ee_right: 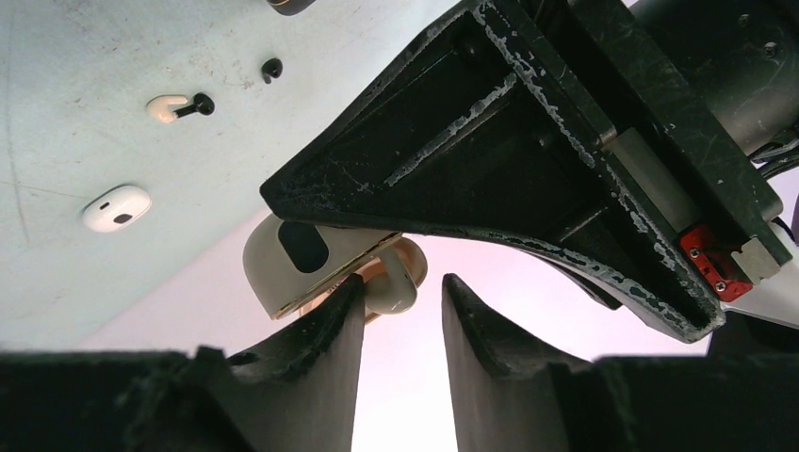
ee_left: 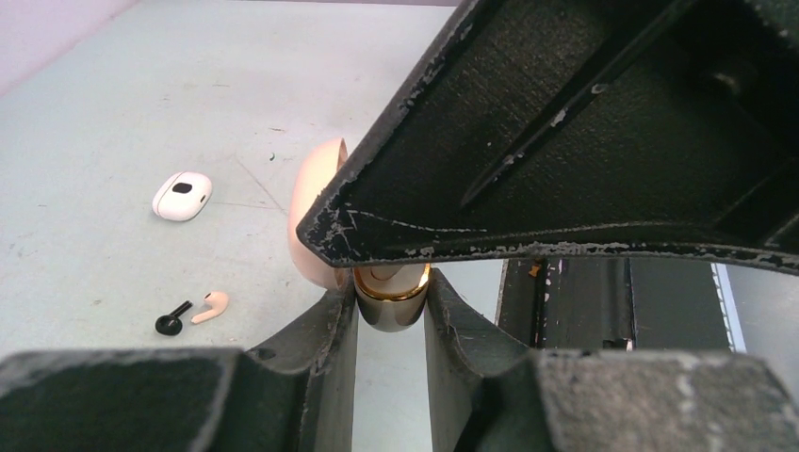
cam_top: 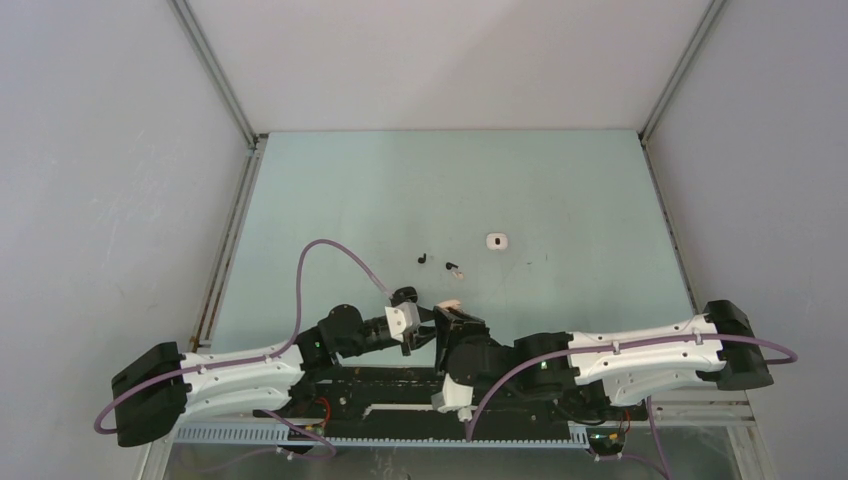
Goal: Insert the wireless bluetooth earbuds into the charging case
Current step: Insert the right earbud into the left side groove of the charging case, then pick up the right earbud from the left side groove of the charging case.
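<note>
My left gripper (ee_left: 390,290) is shut on the base of a beige charging case (ee_left: 392,309) with a gold rim, held above the table with its lid (ee_left: 316,202) open. In the right wrist view the case (ee_right: 287,254) sits just beyond my right gripper (ee_right: 403,281). That gripper is open, and a beige earbud (ee_right: 390,292) at the case mouth touches only its left finger. Both grippers meet near the table's front middle (cam_top: 450,322). A loose beige earbud (ee_left: 209,307) and a black earbud (ee_left: 170,323) lie together on the table. A second black earbud (ee_right: 271,68) lies apart.
A small white pod-shaped piece (ee_left: 182,196) with a dark spot lies farther out on the pale green table (cam_top: 560,200); it also shows in the top view (cam_top: 497,241). My right gripper's finger (ee_left: 584,141) fills the upper right of the left wrist view. Grey walls enclose the table.
</note>
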